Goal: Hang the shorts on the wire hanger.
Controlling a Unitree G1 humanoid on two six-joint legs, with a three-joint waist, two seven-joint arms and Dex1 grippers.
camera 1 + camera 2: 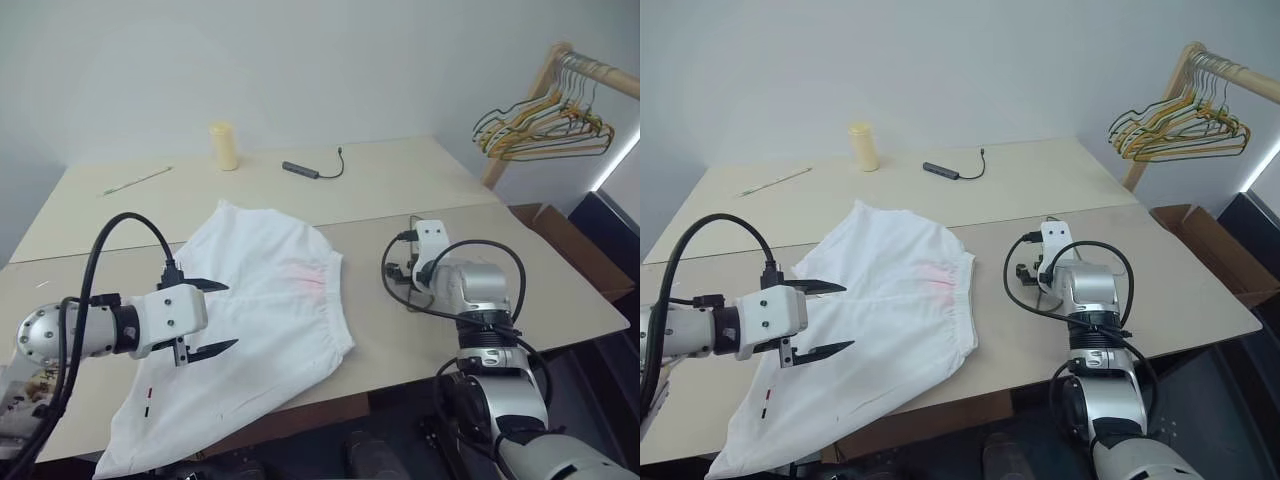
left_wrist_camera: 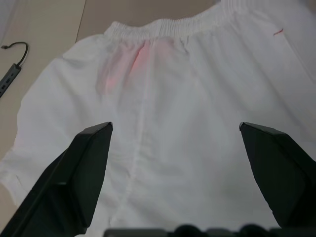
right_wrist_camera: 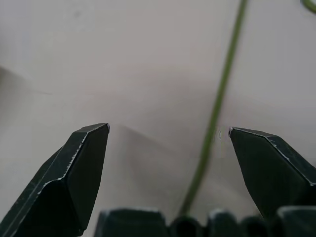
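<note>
White thin-fabric shorts [image 1: 255, 320] with a gathered waistband lie flat on the beige table [image 1: 400, 185], unhung; nothing is gripped yet. Left claw [image 1: 208, 317] hovers over them, fingers apart. Right claw [image 3: 168, 143], also spread wide, hangs above a thin olive-green wire hanger [image 3: 217, 106], seen close in the right wrist view. The left wrist view reveals the shorts' pink mark [image 2: 131, 66] up close.

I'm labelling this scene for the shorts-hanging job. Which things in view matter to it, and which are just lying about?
Belong to the job:
- the shorts, flat on the table
- the wire hanger, a thin green wire between the right end effector's open fingers

Lying about:
- yellow cylinder
- dark adapter with cable
- thin stick
- bunched hangers on the wooden rack
- cardboard box
</note>
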